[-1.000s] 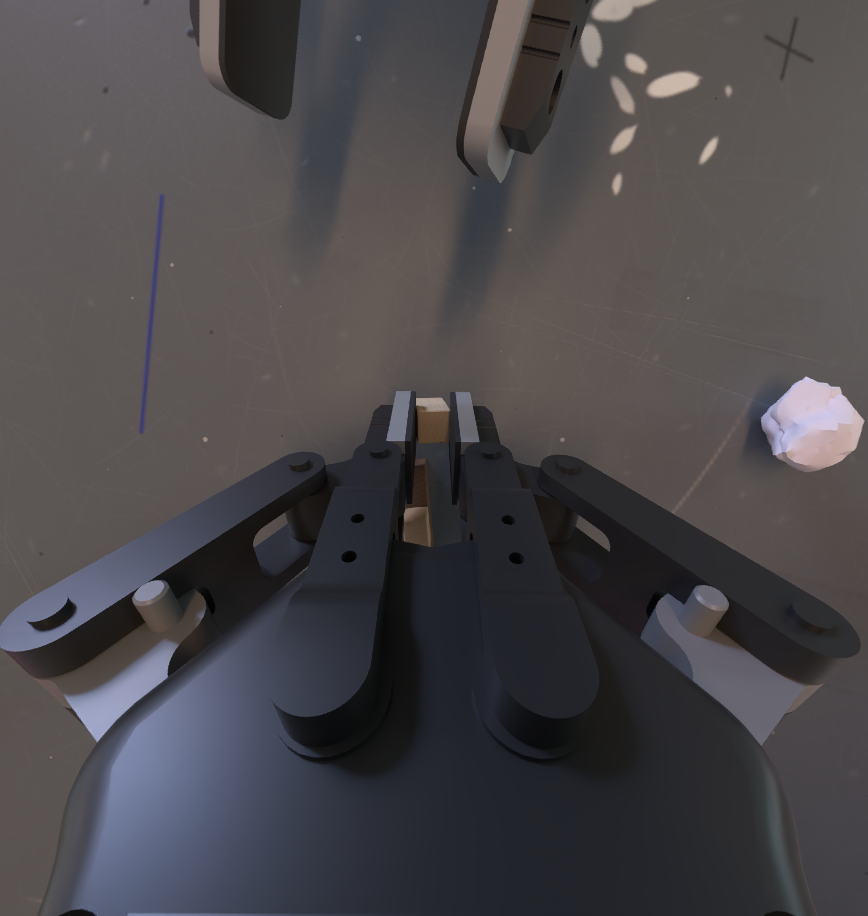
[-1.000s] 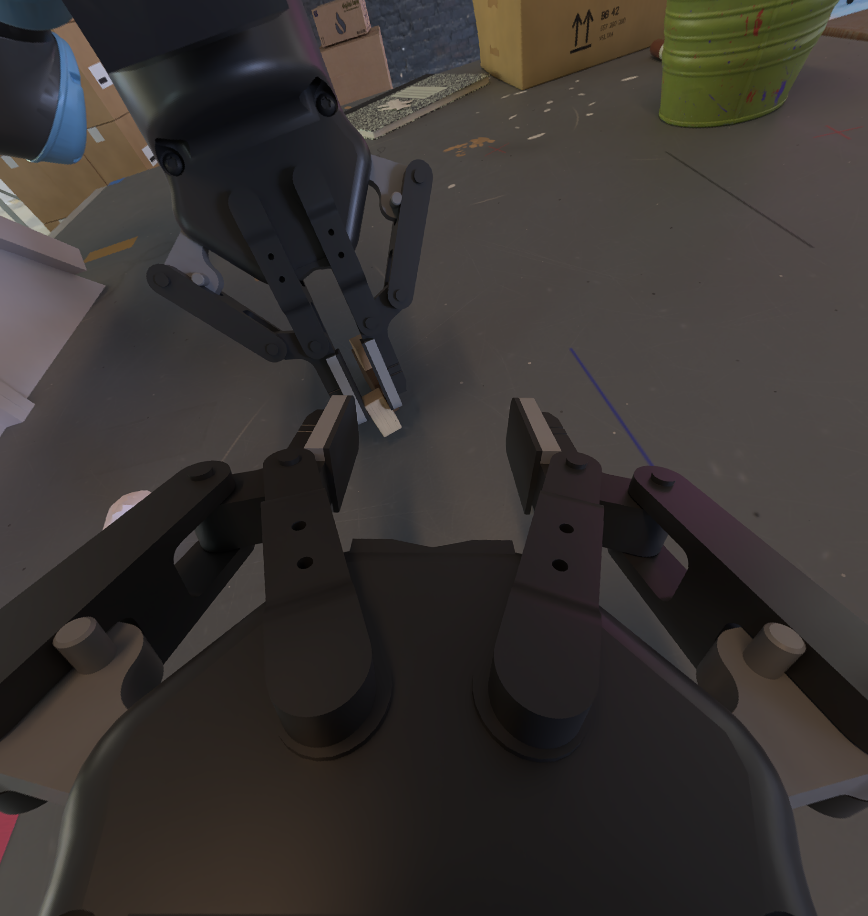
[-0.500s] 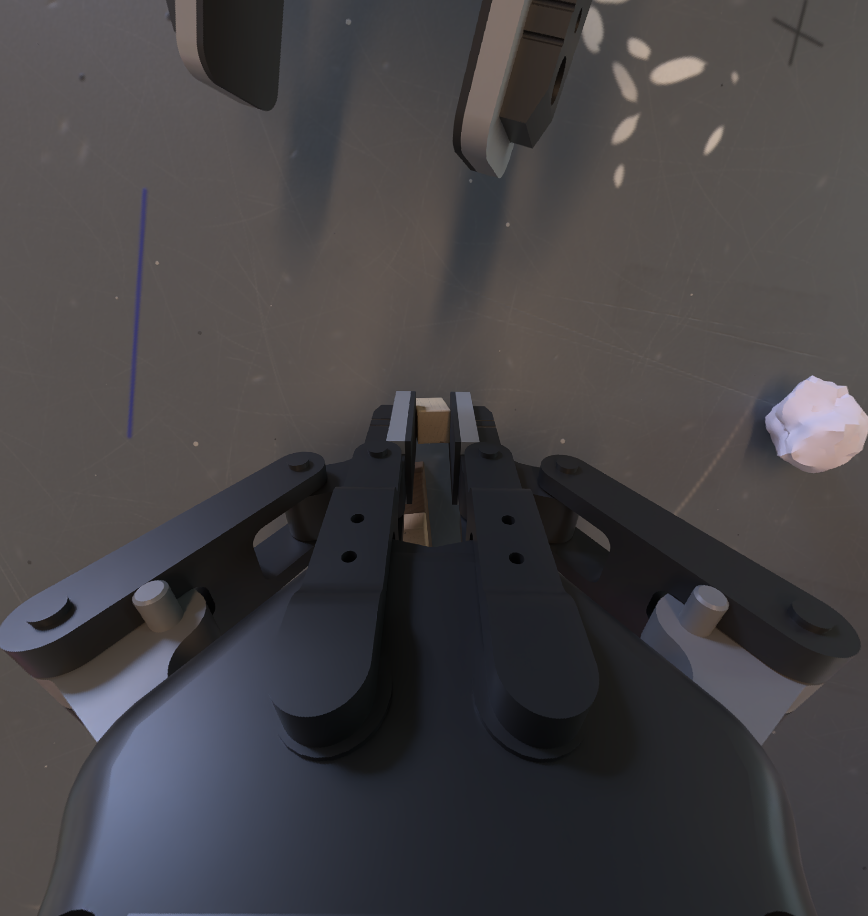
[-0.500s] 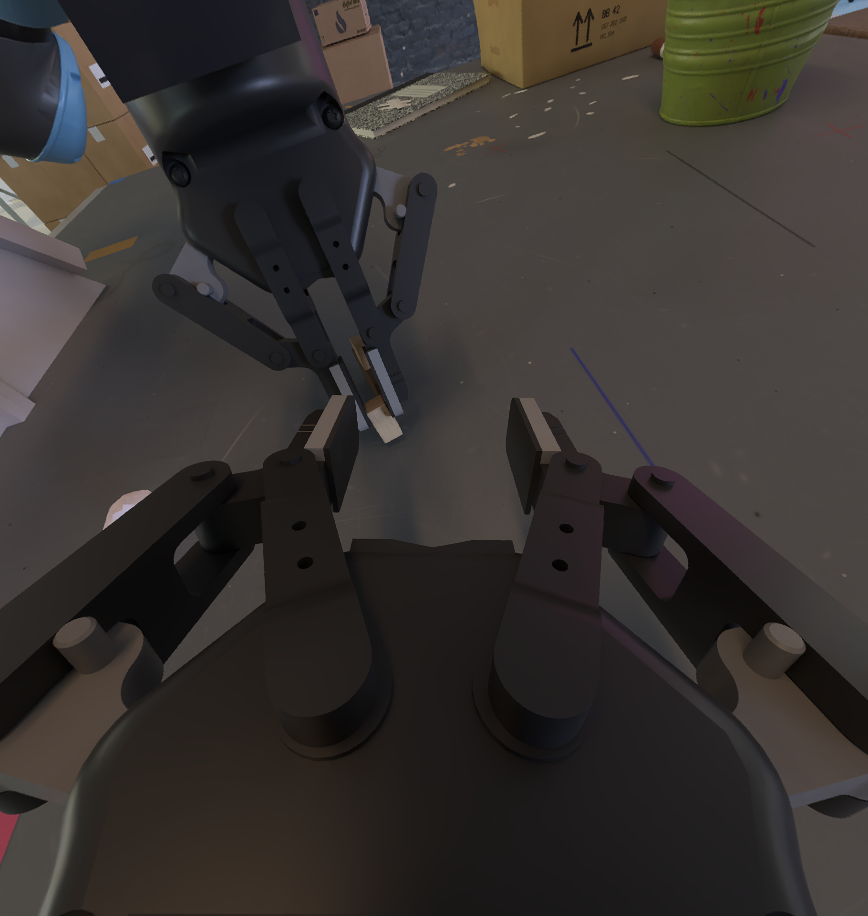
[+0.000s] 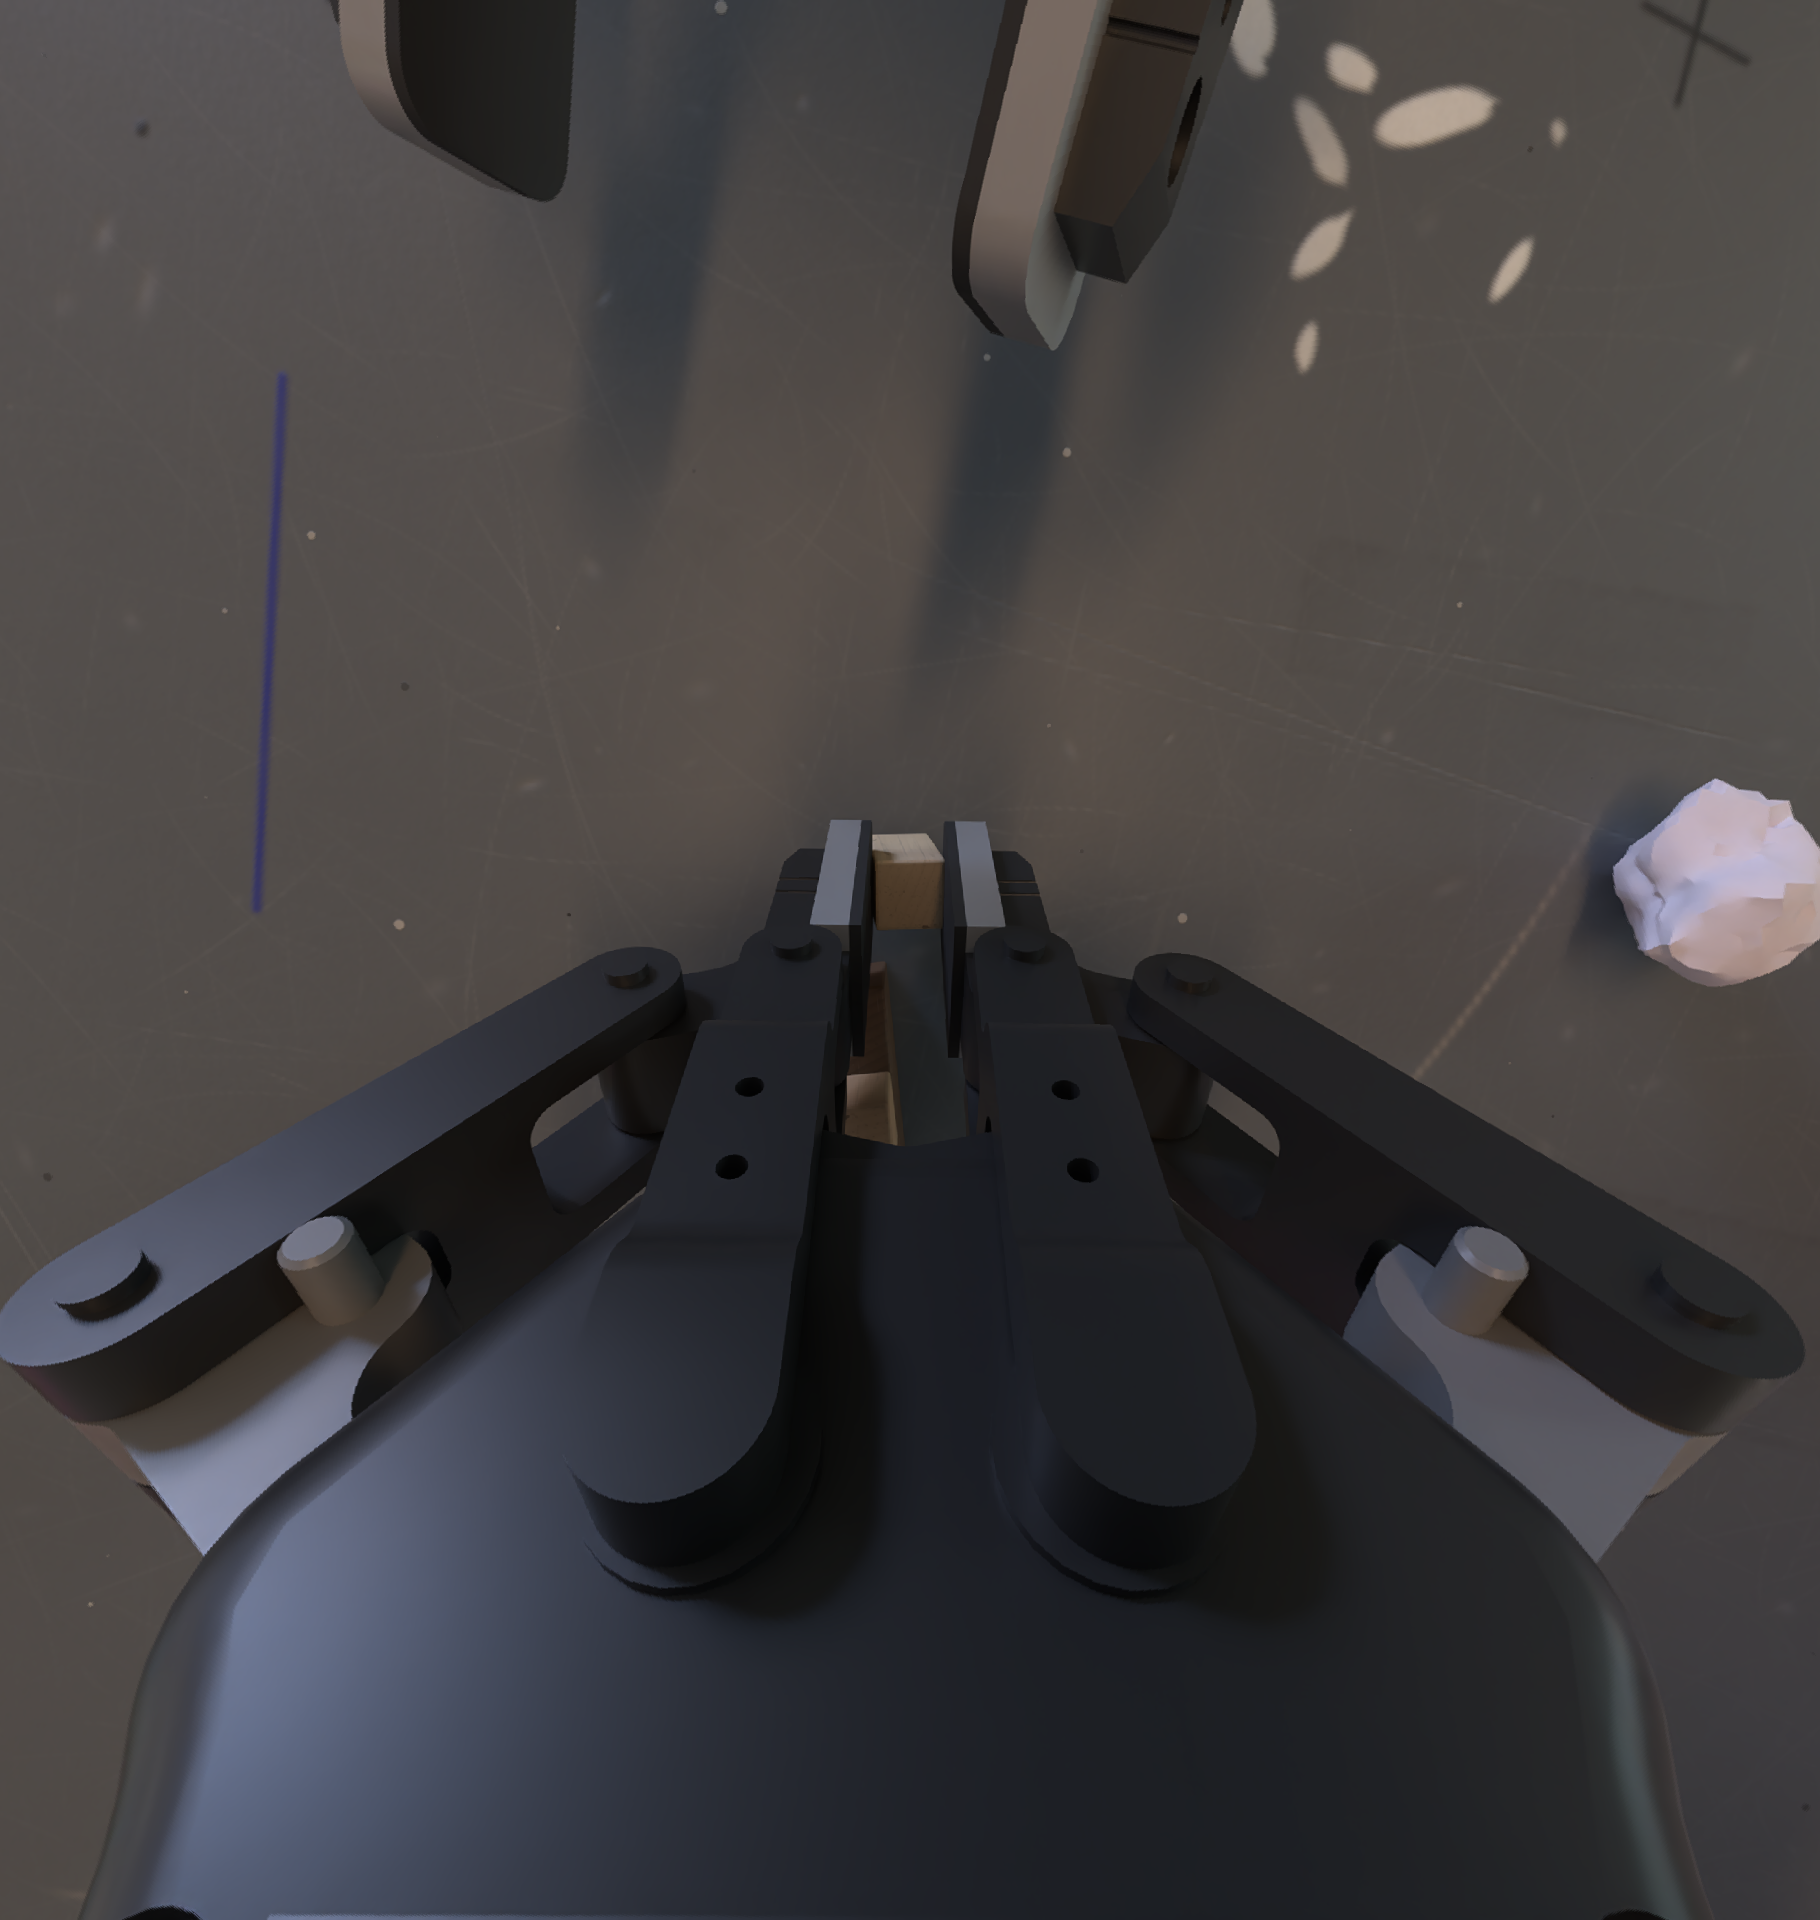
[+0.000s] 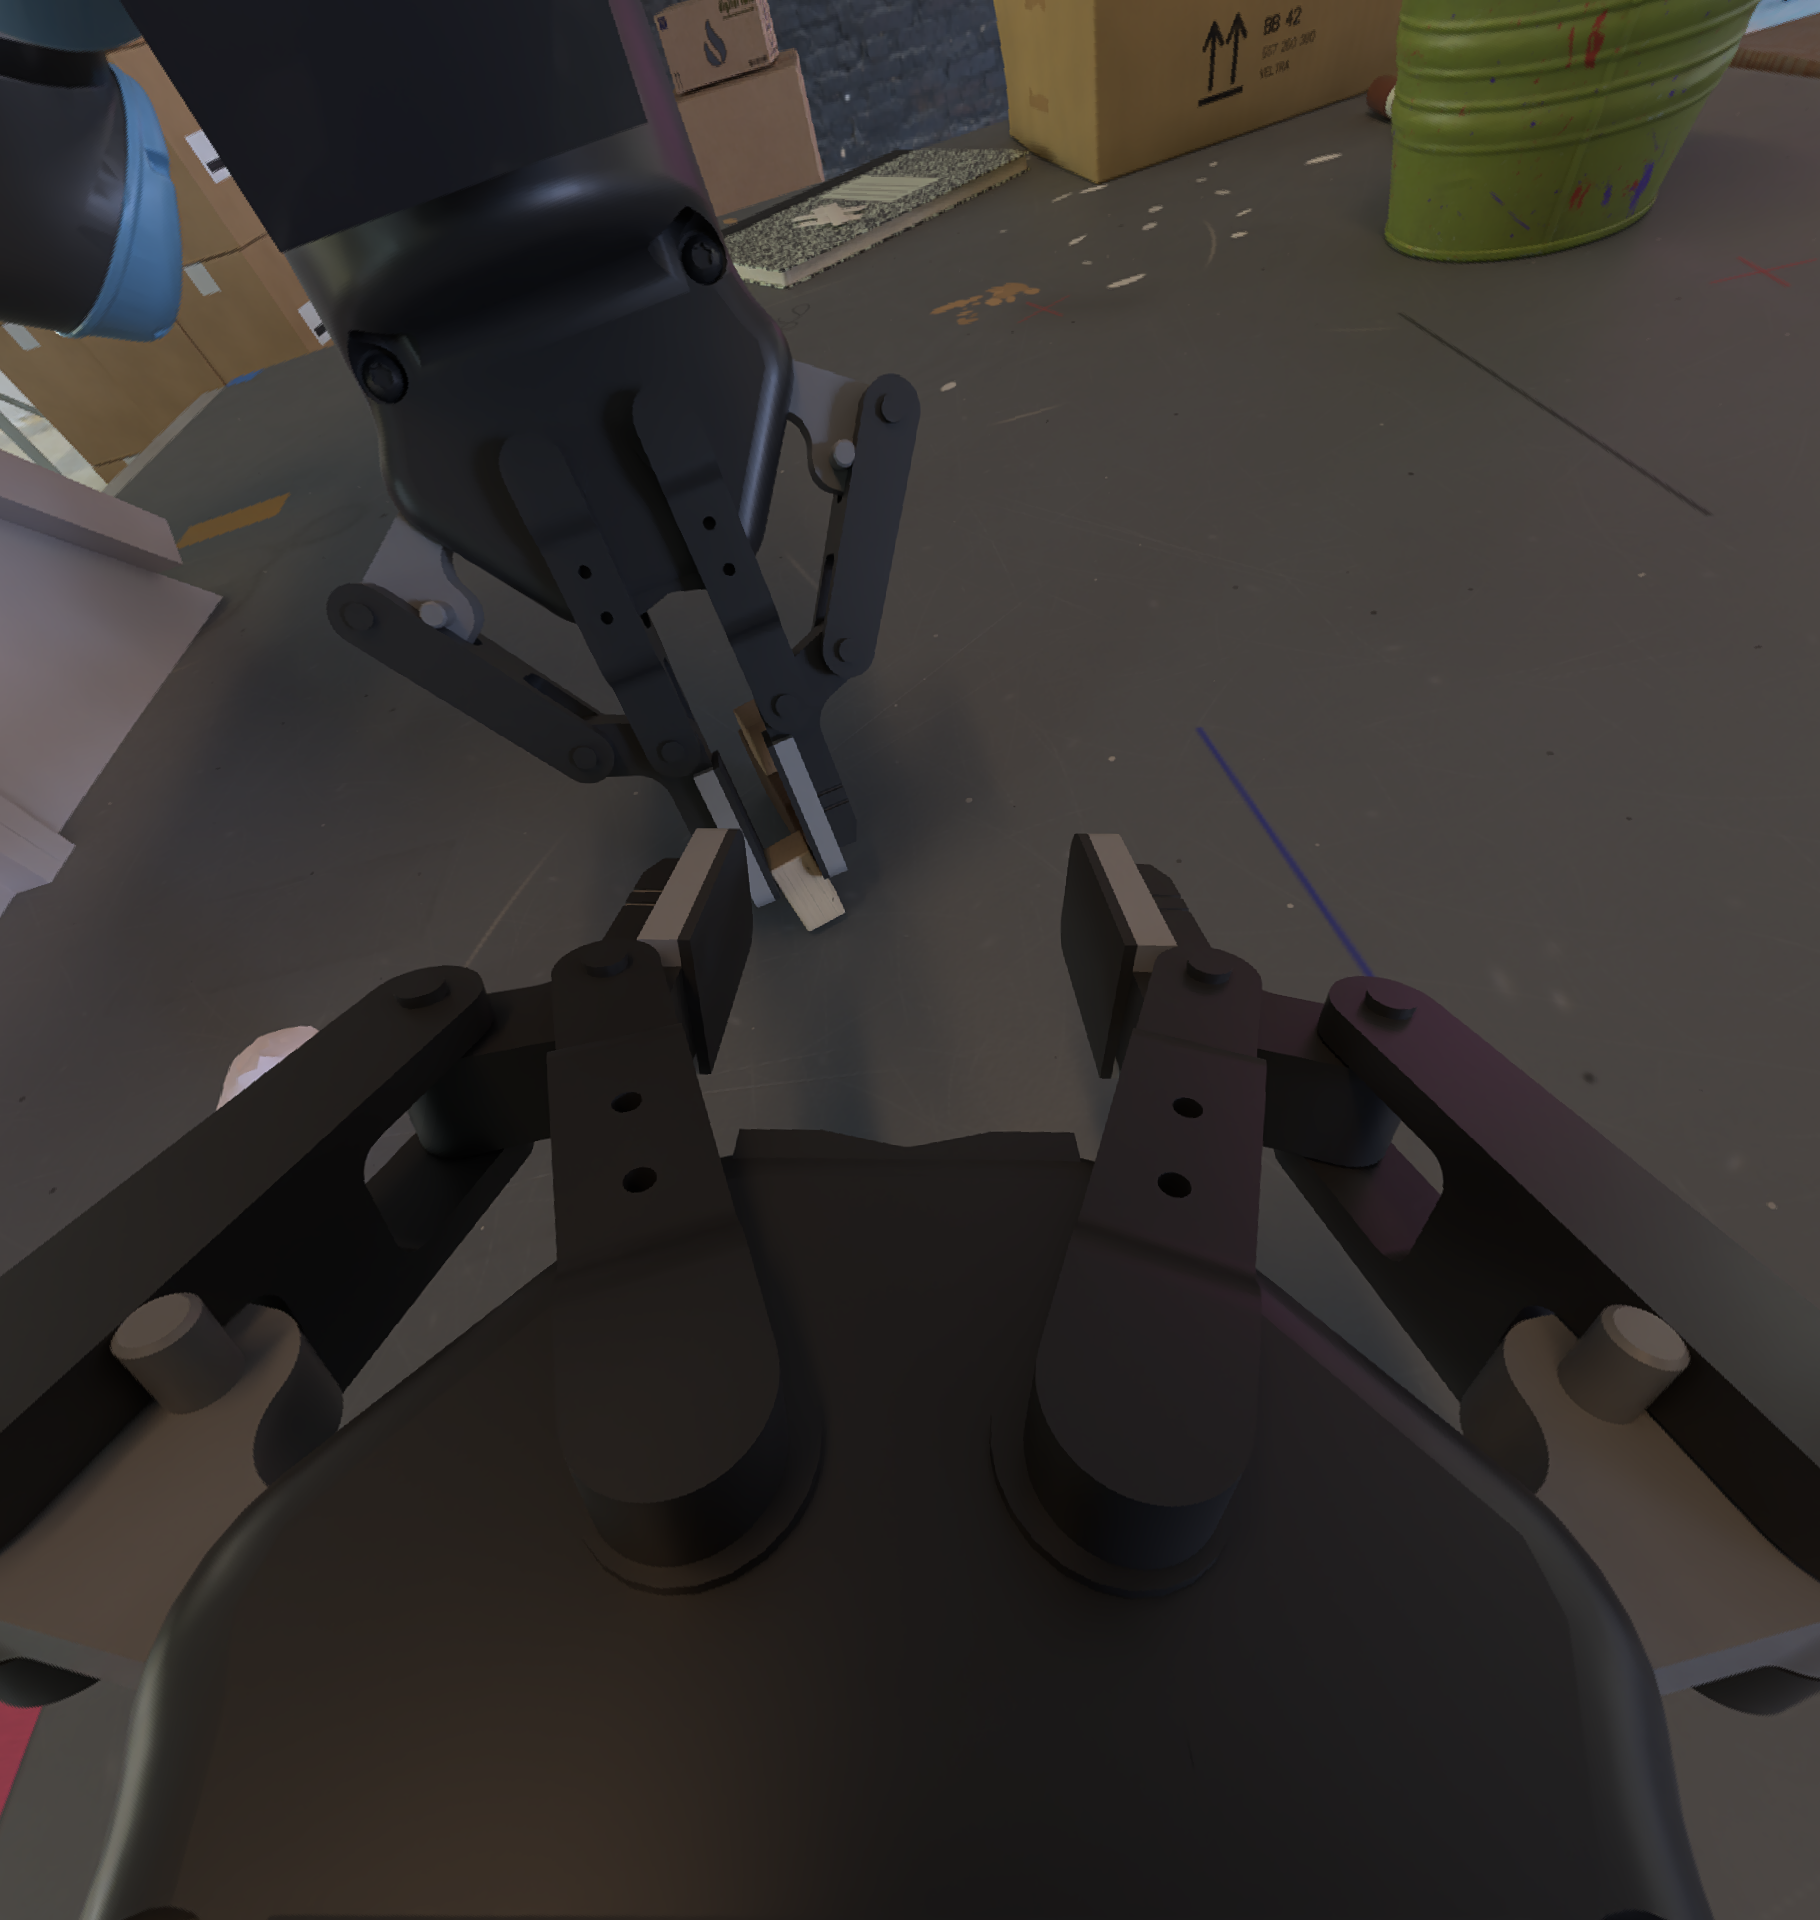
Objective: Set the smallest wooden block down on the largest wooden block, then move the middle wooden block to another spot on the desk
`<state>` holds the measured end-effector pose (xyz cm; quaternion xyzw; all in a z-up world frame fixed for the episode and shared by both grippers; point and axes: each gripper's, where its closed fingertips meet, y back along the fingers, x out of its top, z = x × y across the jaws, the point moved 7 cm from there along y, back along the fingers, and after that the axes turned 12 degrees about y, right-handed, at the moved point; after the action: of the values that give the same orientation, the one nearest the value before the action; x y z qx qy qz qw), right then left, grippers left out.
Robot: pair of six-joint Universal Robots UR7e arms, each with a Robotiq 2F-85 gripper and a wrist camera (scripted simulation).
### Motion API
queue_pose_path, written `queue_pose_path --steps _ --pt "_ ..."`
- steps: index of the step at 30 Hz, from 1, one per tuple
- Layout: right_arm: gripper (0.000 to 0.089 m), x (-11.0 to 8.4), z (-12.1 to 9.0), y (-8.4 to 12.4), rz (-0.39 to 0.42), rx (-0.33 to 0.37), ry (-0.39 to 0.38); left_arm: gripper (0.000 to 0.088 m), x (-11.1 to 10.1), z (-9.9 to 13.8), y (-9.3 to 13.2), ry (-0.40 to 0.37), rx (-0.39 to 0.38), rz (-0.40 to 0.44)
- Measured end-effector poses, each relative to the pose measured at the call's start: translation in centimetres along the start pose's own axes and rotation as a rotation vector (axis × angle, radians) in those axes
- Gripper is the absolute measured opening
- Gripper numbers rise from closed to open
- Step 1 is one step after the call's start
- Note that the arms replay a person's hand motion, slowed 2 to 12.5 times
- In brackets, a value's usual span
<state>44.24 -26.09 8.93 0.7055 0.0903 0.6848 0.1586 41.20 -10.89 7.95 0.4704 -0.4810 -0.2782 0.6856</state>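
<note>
Left wrist view is showing your left claw (image 5: 907, 873) gripping a wooden block (image 5: 905, 881), drifting slightly over the worktop (image 5: 1197, 644), probably mid-carry, while the right claw (image 6: 898, 940) is gaping empty.

The left gripper (image 6: 781, 821) points steeply downward, fingers nearly together — the right gripper (image 6: 906, 914), opposite, holds its jaws wide apart.

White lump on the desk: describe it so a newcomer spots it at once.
Start from the dark grey desk in the left wrist view and look right of the left tool, shut on a wooden block. The crumpled white lump lies there alone, the only pale rounded thing, far bigger than the flat pale flecks beyond.
</note>
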Motion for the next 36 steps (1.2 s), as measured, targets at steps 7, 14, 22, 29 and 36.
queue_pose_path --steps 7,14,22,29,36 --pt "0.0541 0.0 0.0 0.0 -0.001 0.0 0.0 0.012 0.0 0.1 0.0 -0.001 -0.007 0.002" --pt "0.0541 0.0 0.0 0.0 -0.001 0.0 0.0 0.0122 0.1 0.1 0.0 -0.002 -0.008 0.003" --pt "0.0541 0.0 0.0 0.0 0.0 0.001 0.0 0.014 0.1 0.0 0.1 -0.001 -0.007 0.009" --pt "0.0541 0.0 0.0 0.0 0.003 0.001 -0.001 0.0161 0.1 0.0 0.7 0.007 -0.016 0.045" --pt "0.0541 0.0 0.0 0.0 0.004 0.002 -0.001 0.0191 0.1 -0.2 1.7 0.026 -0.029 0.123"
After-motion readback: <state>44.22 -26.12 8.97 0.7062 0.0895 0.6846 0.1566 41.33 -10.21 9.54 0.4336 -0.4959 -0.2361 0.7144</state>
